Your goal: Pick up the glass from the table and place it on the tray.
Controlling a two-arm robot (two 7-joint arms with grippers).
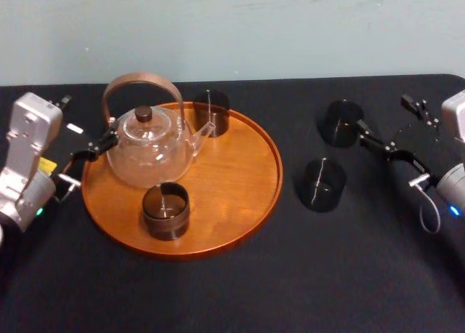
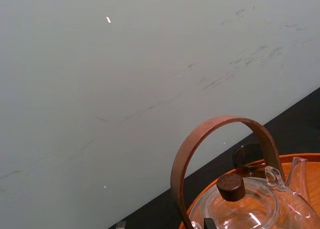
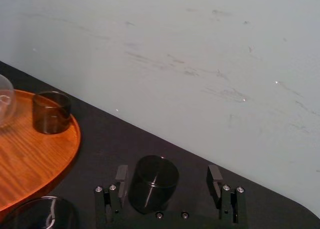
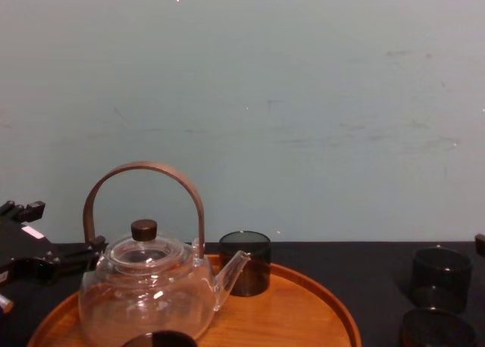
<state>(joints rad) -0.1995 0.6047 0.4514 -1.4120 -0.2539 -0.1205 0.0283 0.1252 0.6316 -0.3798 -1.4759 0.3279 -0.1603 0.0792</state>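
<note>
Glassware, near to far: a spare glass (image 1: 322,185) stands right of the tray (image 1: 240,180). Beyond it, toward the table's (image 1: 232,297) far edge, the target glass (image 1: 340,122) stands upright, long axis vertical, mouth up. My right gripper (image 3: 168,175) is still right of it, jaws released, I judge not yet ready to squeeze. Left gripper (image 1: 89,158), also spread, idles at the tray's left rim.

A round wooden tray (image 4: 322,295) sat on the black desk (image 4: 364,267). A glass teapot (image 4: 148,294) stood on the tray's left part, a back glass (image 4: 245,264) behind its spout, and a front glass (image 4: 159,339) at the tray's near edge. Two desk glasses (image 4: 441,277) stood right of the tray, apart from it. The left gripper (image 4: 45,260) hung just left of the tray.
</note>
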